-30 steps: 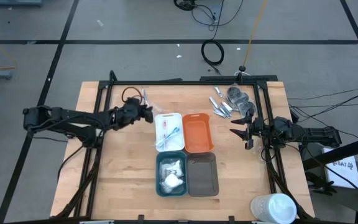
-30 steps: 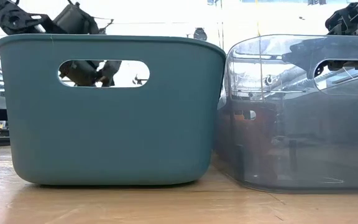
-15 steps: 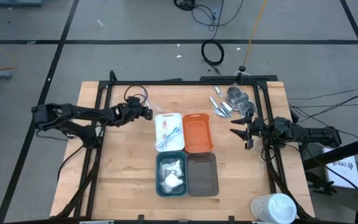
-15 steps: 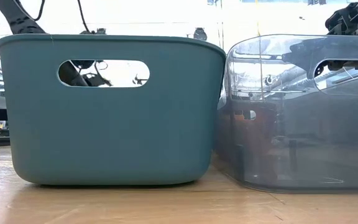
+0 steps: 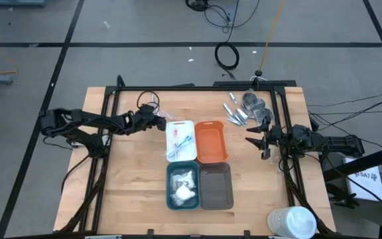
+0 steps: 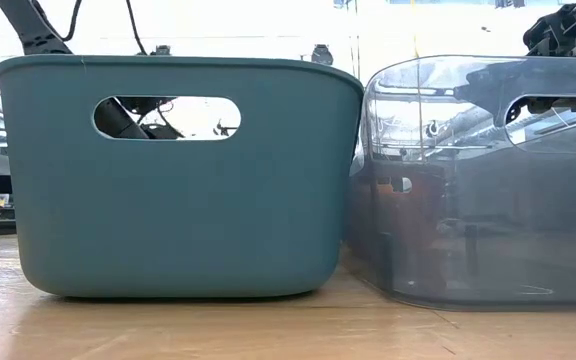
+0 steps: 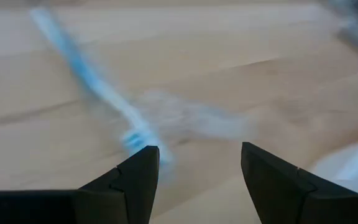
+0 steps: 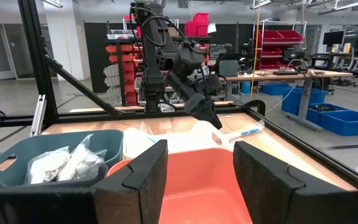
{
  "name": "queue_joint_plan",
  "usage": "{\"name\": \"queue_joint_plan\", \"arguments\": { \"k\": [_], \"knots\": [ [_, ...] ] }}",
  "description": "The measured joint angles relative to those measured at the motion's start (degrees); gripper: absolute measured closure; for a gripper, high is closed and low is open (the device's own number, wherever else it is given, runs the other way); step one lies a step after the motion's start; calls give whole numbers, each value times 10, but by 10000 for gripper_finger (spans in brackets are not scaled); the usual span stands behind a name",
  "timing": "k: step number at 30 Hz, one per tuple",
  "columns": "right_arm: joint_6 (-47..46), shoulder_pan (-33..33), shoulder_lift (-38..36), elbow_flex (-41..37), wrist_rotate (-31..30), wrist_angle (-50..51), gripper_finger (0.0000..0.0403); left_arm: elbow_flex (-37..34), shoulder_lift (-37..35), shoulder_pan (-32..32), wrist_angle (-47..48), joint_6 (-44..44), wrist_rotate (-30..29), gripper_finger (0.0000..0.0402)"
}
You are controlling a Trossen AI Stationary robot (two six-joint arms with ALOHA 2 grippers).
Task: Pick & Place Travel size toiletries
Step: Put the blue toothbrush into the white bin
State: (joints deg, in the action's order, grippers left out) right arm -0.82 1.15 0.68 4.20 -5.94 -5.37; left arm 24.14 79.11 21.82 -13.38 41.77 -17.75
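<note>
My left gripper (image 5: pixel 158 121) (image 7: pixel 194 162) is open and low over the table by the white tray's far left corner. It points down at a blue clear-wrapped stick (image 7: pixel 98 87) (image 5: pixel 156 105) (image 8: pixel 240 132) that lies flat on the wood, with one end of the stick between the fingertips. I see no touch. More sticks lie in the white tray (image 5: pixel 180 138), and white sachets (image 5: pixel 182 186) (image 8: pixel 61 165) sit in the teal tray. Silver pieces (image 5: pixel 236 113) and dark grey roundish pieces (image 5: pixel 256 106) lie near the far right corner. My right gripper (image 5: pixel 254 141) (image 8: pixel 197 162) waits open, right of the orange tray.
The white tray, orange tray (image 5: pixel 210 141), teal tray (image 5: pixel 171 174) (image 6: pixel 178 180) and grey tray (image 5: pixel 215 184) (image 6: pixel 488 180) form a block mid-table. A big white cup (image 5: pixel 294 221) stands at the near right corner. A black frame borders the table. Bare wood lies left of the trays.
My left gripper has come down toward the table beside the white tray's far left corner and stays open. In the low view it has sunk from above the teal tray's rim to behind it.
</note>
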Motion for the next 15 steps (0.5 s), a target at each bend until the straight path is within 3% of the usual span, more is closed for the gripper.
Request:
{"name": "queue_joint_plan", "arguments": {
  "k": [8,15],
  "knots": [
    [0,0,0,0,0,0,231,120,0,15,226,-4,-16,176],
    [0,0,0,0,0,0,230,178,5,15,281,17,-51,176]
  ]
}}
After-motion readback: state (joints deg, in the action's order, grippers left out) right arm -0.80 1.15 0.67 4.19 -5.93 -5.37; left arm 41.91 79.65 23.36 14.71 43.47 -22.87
